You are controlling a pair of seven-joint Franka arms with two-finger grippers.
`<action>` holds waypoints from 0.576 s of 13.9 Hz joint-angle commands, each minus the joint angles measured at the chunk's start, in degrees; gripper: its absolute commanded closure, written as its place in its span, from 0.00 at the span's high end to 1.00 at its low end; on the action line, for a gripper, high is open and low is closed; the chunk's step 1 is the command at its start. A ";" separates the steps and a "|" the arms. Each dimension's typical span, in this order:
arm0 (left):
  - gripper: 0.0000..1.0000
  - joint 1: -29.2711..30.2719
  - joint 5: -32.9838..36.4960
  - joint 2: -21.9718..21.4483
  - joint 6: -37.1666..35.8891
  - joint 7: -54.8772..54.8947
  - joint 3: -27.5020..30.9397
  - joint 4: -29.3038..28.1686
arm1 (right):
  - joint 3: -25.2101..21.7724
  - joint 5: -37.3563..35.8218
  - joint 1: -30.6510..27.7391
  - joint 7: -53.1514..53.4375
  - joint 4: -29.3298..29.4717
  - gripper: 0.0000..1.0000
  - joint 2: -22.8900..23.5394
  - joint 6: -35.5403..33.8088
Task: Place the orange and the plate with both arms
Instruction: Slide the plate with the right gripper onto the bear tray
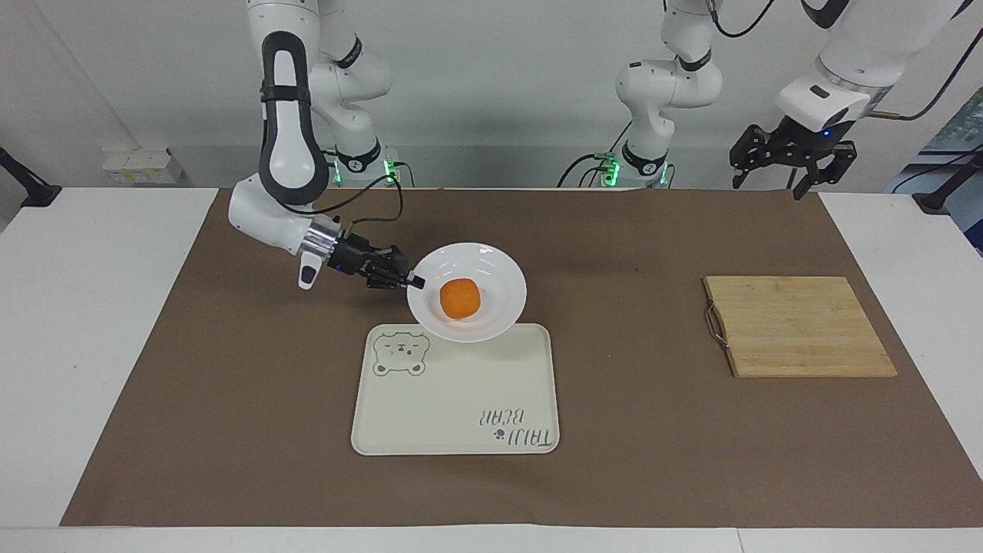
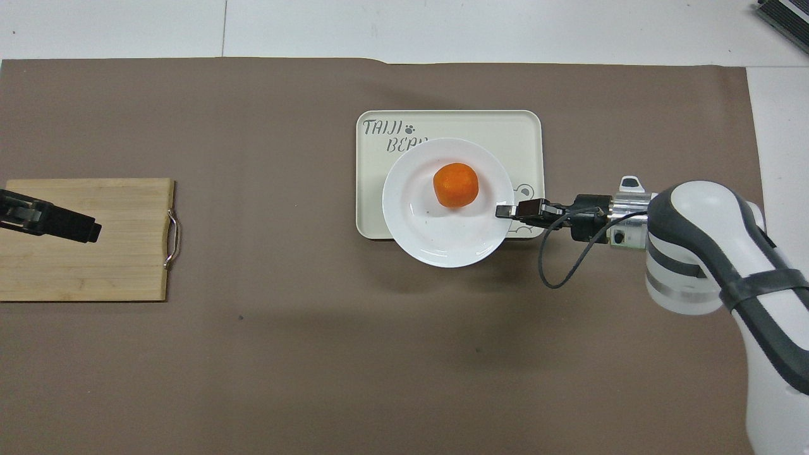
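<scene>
The white plate (image 1: 501,286) carries the orange (image 1: 460,298) in its middle. My right gripper (image 1: 415,283) is shut on the plate's rim at the right arm's end and holds it in the air, slightly tilted, over the edge of the cream bear tray (image 1: 453,399) nearer to the robots. In the overhead view the plate (image 2: 442,243) with the orange (image 2: 456,185) covers much of the tray (image 2: 505,126), and the right gripper (image 2: 504,211) pinches its rim. My left gripper (image 1: 772,183) is open and empty, waiting high over the left arm's end of the table.
A wooden cutting board (image 1: 799,326) with a metal handle lies toward the left arm's end of the brown mat. In the overhead view the left gripper (image 2: 88,230) hangs over that board (image 2: 114,265).
</scene>
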 commanded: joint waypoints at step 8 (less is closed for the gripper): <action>1.00 -0.54 -0.04 -0.08 0.54 -0.49 0.33 0.18 | 0.33 2.19 -2.61 7.92 22.92 0.00 18.23 -2.33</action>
